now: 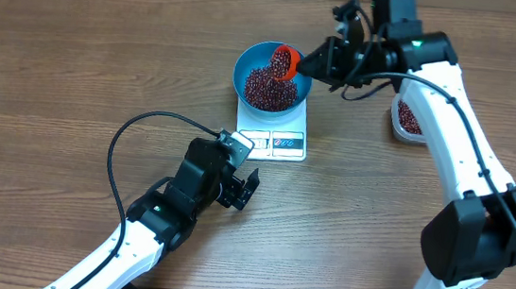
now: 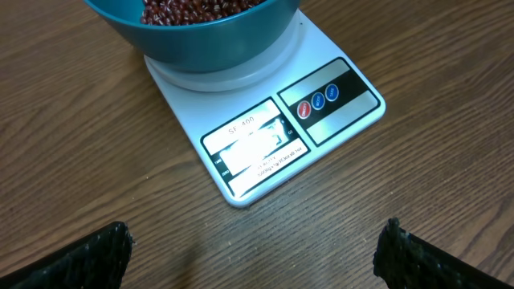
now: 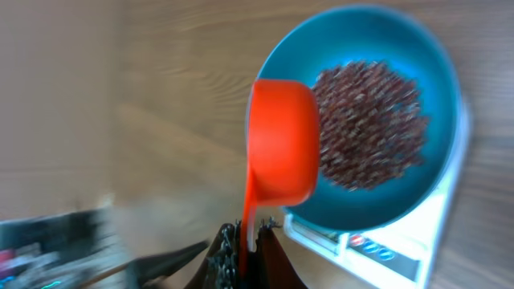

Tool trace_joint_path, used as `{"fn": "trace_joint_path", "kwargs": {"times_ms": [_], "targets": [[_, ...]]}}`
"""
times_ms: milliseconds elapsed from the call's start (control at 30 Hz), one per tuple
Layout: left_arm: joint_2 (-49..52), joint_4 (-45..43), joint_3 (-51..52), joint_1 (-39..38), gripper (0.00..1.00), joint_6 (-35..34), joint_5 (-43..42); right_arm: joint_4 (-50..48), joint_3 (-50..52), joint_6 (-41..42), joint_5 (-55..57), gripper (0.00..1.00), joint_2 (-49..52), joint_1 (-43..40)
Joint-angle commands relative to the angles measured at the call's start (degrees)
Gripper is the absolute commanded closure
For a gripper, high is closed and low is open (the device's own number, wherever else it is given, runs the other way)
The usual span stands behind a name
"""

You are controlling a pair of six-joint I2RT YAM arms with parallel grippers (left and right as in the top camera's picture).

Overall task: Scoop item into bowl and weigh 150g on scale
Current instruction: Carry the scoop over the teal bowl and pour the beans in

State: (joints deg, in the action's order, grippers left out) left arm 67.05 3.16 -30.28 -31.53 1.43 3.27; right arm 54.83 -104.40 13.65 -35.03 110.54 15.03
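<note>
Many beans (image 1: 271,91) fill the bowl (image 1: 243,67) on the scale (image 1: 284,145). The right gripper (image 3: 249,250), clamped on the scoop (image 1: 285,62), tips it over them. The left gripper (image 1: 246,189) has its jaws apart. Next, the reading likely needs checking.

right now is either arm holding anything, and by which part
Right pincer grips the orange scoop by its handle end, cup tilted over the bowl. Left pincer is open, holding nothing.

the left arm (image 1: 124,250) and right arm (image 1: 450,125) have white links with black joints. a thin black cable (image 1: 112,164) runs along each. the left pincer (image 1: 246,189) is black, with rough-textured fingers (image 2: 88,258).
</note>
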Motion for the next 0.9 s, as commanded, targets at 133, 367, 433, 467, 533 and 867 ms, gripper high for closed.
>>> {"fn": "trace_joint_path", "kwargs": {"times_ms": [133, 367, 433, 467, 533, 867], "targets": [[0.5, -0.2, 0.3, -0.3, 0.0, -0.7, 0.1, 4.3, -7.7, -5.0, 31.5, 0.96, -0.2, 8.7], [0.5, -0.2, 0.3, -0.3, 0.01, -0.8, 0.1, 4.2, -7.9, -7.8, 47.9, 0.96, -0.2, 15.2], [0.5, -0.2, 0.3, -0.3, 0.01, -0.8, 0.1, 4.2, -7.9, -8.9, 51.1, 0.96, -0.2, 16.7], [0.5, -0.2, 0.3, -0.3, 0.0, -0.8, 0.1, 4.2, -7.9, -9.6, 52.8, 0.96, -0.2, 17.5], [0.5, -0.2, 0.3, -0.3, 0.0, -0.8, 0.1, 4.3, -7.9, -9.7, 56.6, 0.96, -0.2, 19.0], [0.5, -0.2, 0.3, -0.3, 0.0, -0.8, 0.1, 4.2, -7.9, -12.7, 59.4, 0.96, -0.2, 21.4]]}}
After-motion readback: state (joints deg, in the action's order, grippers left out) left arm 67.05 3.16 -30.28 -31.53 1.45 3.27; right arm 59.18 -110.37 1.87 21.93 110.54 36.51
